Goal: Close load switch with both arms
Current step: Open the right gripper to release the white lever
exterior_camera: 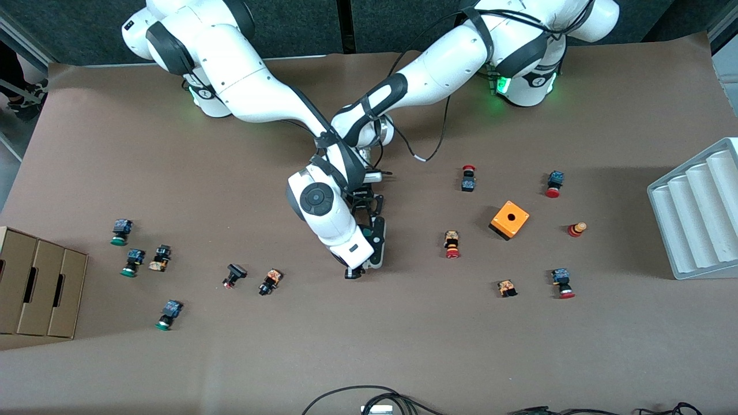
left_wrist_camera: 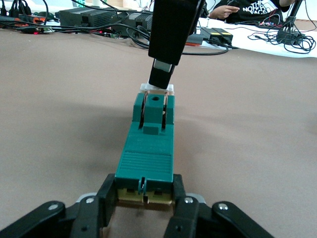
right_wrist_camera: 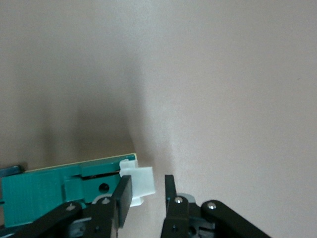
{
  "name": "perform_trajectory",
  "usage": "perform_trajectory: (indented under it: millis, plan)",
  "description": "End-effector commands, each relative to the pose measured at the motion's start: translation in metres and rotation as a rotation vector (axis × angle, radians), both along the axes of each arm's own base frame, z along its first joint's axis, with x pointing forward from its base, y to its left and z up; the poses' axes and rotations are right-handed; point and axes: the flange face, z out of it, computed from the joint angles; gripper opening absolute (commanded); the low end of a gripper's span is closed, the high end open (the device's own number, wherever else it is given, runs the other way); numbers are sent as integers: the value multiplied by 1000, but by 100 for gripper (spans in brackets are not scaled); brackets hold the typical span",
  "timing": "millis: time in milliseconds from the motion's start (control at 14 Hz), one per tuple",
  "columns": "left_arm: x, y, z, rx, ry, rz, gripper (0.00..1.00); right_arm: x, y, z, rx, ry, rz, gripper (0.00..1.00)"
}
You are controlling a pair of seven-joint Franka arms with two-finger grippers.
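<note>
While the left gripper (left_wrist_camera: pixel 143 196) pinches the load switch (left_wrist_camera: pixel 147 153) steady, the right gripper (right_wrist_camera: pixel 148 196) clamps its white block (right_wrist_camera: pixel 141 183), so letting go looks next.

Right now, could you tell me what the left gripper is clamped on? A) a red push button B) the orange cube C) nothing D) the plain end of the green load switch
D: the left gripper has its fingers shut on the load switch at its plain end.
</note>
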Motion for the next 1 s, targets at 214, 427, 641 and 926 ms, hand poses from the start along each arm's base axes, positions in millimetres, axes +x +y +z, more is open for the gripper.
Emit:
perform_trajectory:
  millis: [214,427,641,926]
  plan:
    - [7,-1,0,-16,-8,9,50,9,0,-14,14,-18,-13,34]
    - [8,-2,1,-16,-10,7,50,10,2,2,32,-28,-17,48]
    - [8,-2,1,-17,-9,9,51,14,-6,49,91,-14,-68,100]
    - [9,-3,4,-22,-9,12,100,23,-21,123,152,-37,-126,100]
